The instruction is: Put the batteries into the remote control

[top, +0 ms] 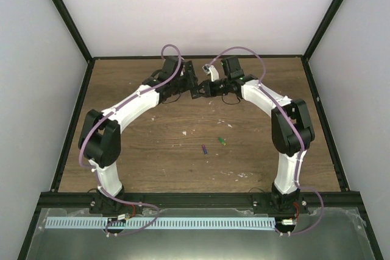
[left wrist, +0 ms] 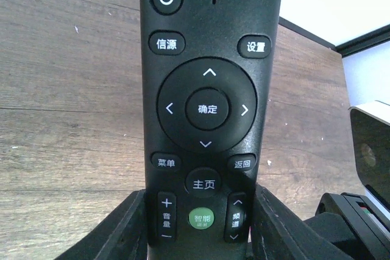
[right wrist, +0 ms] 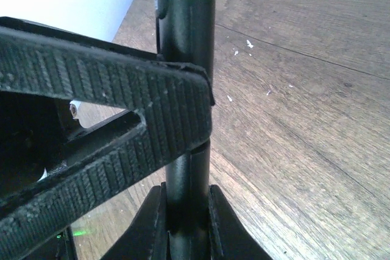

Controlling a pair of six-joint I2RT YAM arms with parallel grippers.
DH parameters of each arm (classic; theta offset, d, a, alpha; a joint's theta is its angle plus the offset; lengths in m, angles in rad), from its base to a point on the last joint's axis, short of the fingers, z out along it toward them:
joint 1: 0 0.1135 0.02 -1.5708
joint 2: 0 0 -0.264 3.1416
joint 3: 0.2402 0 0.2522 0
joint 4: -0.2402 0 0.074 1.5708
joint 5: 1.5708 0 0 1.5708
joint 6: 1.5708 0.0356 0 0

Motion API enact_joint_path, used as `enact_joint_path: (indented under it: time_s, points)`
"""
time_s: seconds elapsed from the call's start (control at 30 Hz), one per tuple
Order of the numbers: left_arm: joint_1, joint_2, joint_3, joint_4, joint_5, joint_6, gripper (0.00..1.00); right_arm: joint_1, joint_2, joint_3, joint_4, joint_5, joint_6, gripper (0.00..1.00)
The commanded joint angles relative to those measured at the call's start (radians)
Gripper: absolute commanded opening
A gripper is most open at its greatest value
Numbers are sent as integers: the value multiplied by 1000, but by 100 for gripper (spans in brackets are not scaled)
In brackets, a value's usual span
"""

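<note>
While both arms hold it at the 12 o'clock end of the worktop (top: 152, 144), the remote control (left wrist: 207, 89) shows its button face to the left wrist camera, so its back and any battery cover are hidden. The left tool (left wrist: 201, 194) is closed across its long edges near the lower buttons. The right tool (right wrist: 187, 196) is nearly shut, pinching the thin body closer to the end. The step in hand looks like opening or exposing the battery bay. Next, one tool probably has to let go while the other steadies the remote. The batteries lie loose mid-worktop, towards 6 o'clock from the remote, the green battery (top: 220, 141) at 2 o'clock of the purple battery (top: 205, 149). White specks (right wrist: 248, 44) litter the wood. Both tools being occupied is the main hindrance.
</note>
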Motion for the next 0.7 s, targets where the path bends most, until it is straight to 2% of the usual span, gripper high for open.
enact_joint_path:
  time_s: [0.0, 0.23, 0.37, 0.5, 0.67]
  points:
    - [-4, -55, -17, 51, 2, -8, 47, 12, -9, 30, -14, 64, -49, 1]
    - [9, -97, -73, 67, 28, -39, 78, 2, -16, 17, -38, 150, -77, 1]
    - [41, -152, -134, 56, 21, -83, 83, -8, -32, -6, -47, 220, -110, 1]
    - [122, -211, -210, 79, 51, -167, 84, -8, -62, -43, -60, 291, -186, 1]
    - [167, -248, -192, 74, 61, -187, 91, 19, -109, -65, -98, 454, -337, 1]
